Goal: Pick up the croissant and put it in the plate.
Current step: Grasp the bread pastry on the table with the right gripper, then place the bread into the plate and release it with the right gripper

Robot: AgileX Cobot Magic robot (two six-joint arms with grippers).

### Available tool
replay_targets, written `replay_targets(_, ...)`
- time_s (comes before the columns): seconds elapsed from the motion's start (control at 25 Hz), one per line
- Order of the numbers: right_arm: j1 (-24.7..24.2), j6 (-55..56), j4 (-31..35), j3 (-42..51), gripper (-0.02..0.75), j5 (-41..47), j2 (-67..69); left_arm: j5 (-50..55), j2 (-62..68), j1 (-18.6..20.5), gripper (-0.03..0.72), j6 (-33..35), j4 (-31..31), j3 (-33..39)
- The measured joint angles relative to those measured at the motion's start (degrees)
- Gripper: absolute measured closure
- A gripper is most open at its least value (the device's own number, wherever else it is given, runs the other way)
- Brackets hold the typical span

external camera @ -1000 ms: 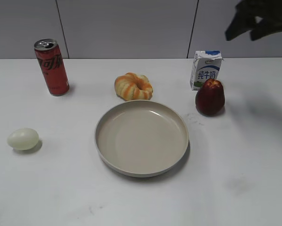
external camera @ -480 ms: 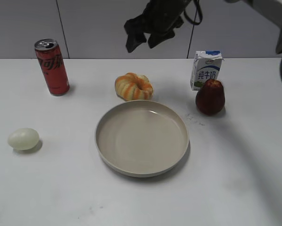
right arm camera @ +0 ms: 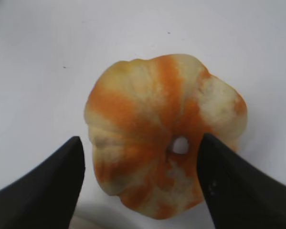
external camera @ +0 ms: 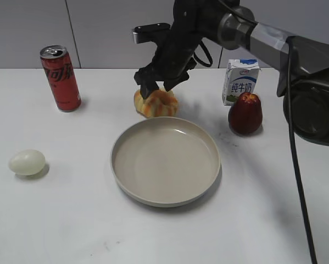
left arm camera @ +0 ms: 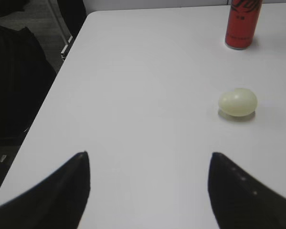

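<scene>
The croissant [external camera: 157,105], ring-shaped with orange and cream stripes, lies on the white table just behind the plate [external camera: 122,144], a large beige dish that holds nothing. My right gripper [external camera: 158,88] reaches across from the right and hangs directly over the croissant, open. In the right wrist view the croissant [right arm camera: 157,124] fills the gap between the two black fingers of the right gripper [right arm camera: 142,138]; the left finger stands apart from it, and the right finger overlaps its edge. My left gripper [left arm camera: 149,153] is open and empty over bare table, out of the exterior view.
A red cola can [external camera: 60,78] stands at the back left, also in the left wrist view [left arm camera: 242,24]. A pale egg [external camera: 27,162] lies at the left, also in the left wrist view [left arm camera: 237,102]. A milk carton [external camera: 241,80] and a dark red apple [external camera: 245,114] stand to the right of the croissant.
My right arm has swung in from the upper right and come down onto the croissant, jaws open. The croissant, plate and other things have not moved.
</scene>
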Motion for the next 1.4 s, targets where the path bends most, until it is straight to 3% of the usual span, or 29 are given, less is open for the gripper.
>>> replay_targets(0.6, 0.1, -0.9, 3.2, 0.0, 0.191, -0.3, 4.6, 0.0, 0.0, 0.0, 0.102, 0.0, 0.0, 0.0)
replay_targets(0.76, 0.1, -0.9, 3.0, -0.1, 0.311, -0.3, 4.8, 0.0, 0.0, 0.0, 0.102, 0.0, 0.0, 0.0)
replay_targets(0.92, 0.1, -0.8, 3.1, -0.5, 0.596, 0.8, 4.8, 0.0, 0.0, 0.0, 0.102, 0.0, 0.0, 0.0)
replay_targets(1.4, -1.9, -0.1, 3.4, -2.5, 0.604, 8.9, -2.1, 0.0, 0.0, 0.0, 0.102, 0.0, 0.0, 0.0)
